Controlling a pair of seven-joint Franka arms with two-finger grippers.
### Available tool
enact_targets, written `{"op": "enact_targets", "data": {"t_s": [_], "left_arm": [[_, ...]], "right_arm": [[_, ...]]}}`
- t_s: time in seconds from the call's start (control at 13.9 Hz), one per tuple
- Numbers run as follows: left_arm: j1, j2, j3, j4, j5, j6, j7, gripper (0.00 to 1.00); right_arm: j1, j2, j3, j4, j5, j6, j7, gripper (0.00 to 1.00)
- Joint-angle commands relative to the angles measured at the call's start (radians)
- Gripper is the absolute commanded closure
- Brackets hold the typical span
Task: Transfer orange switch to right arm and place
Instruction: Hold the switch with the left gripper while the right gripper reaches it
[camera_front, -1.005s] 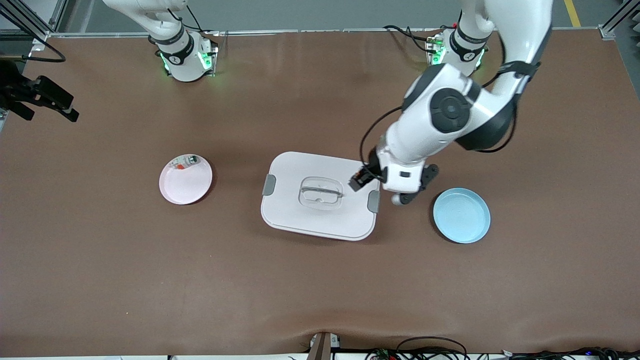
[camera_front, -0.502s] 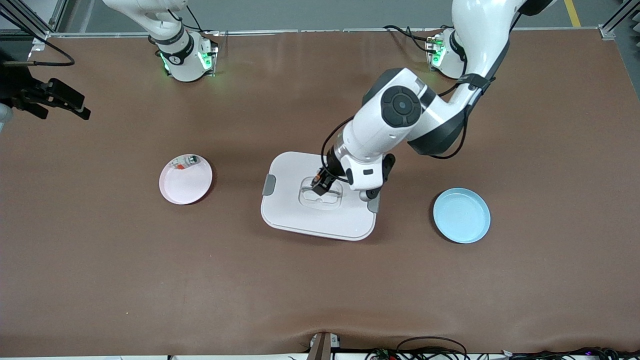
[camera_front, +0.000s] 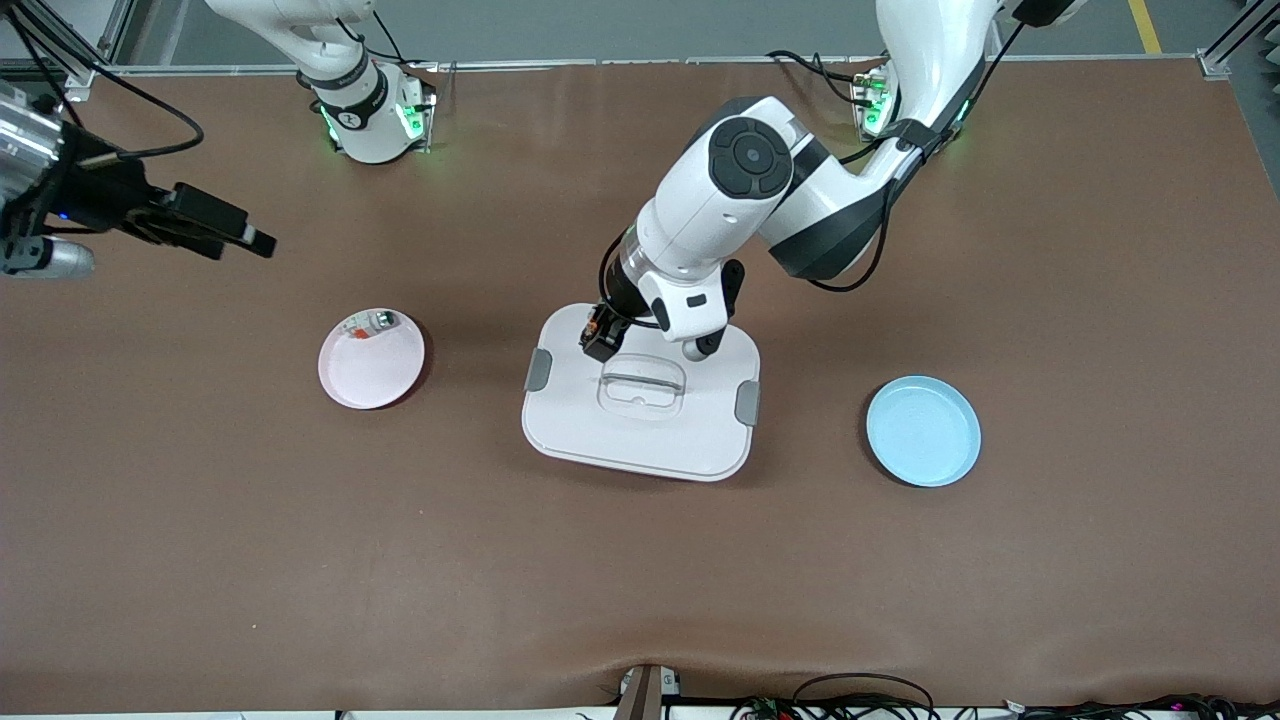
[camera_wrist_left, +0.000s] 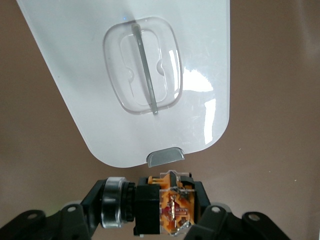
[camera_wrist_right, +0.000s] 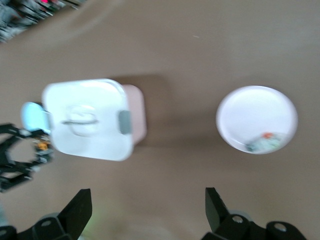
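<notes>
The left claw (camera_front: 598, 338) hangs over the white box (camera_front: 640, 395) in the middle of the tabletop (camera_front: 640, 580), above the box edge that lies toward the robots' bases. Pinched between its fingers is the switch (camera_wrist_left: 172, 207), a small black block with its orange face turned outward. The left wrist view shows both fingers tight against its sides. Held that way, the free faces are exposed, which I judge suits a handover: the other claw would have something to take hold of.

The right claw (camera_front: 225, 222) is up in the air over bare tabletop at the right arm's end, beside the pink plate (camera_front: 371, 360). Its fingers stand wide apart in its own wrist view, empty, and that view looks down on both the box and the pink plate. The plate already carries a pale part (camera_front: 368, 324) near its rim. The blue plate (camera_front: 923, 431) at the left arm's end lies bare.

Compared with a second ago, the left arm has swung away from the blue plate and across the lid with the switch. The right claw, then only at the edge of the front view, has come further in over the tabletop. The two seem to be closing toward a meeting point, though they are well apart as yet.
</notes>
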Motion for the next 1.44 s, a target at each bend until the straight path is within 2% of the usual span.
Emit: {"op": "enact_targets", "data": {"t_s": [0.0,0.29,0.43,0.79,1.15,1.36], "left_arm": [[-0.006,-0.008,0.002,0.016,-0.005,-0.031,-0.037,1.00],[-0.005,-0.011,0.002,0.018,-0.007,-0.039,-0.040,1.00],[-0.005,-0.013,0.001,0.018,-0.007,-0.039,-0.051,1.00],[-0.005,-0.019,0.001,0.016,-0.008,-0.047,-0.053,1.00],[-0.003,-0.023,0.001,0.016,-0.008,-0.048,-0.053,1.00],[0.000,-0.031,0.002,0.016,-0.008,-0.053,-0.051,1.00]], "right_arm": [[0.068,-0.061,0.011,-0.129,0.130,0.163,0.017,0.00],[0.222,-0.056,0.011,-0.226,0.248,0.450,0.011,0.00],[0.276,-0.056,0.012,-0.290,0.349,0.581,-0.003,0.00],[0.421,-0.039,0.011,-0.361,0.559,0.846,-0.130,0.00],[0.455,0.031,0.011,-0.352,0.795,0.874,-0.372,0.00],[0.481,0.083,0.011,-0.346,0.875,0.874,-0.460,0.00]]}}
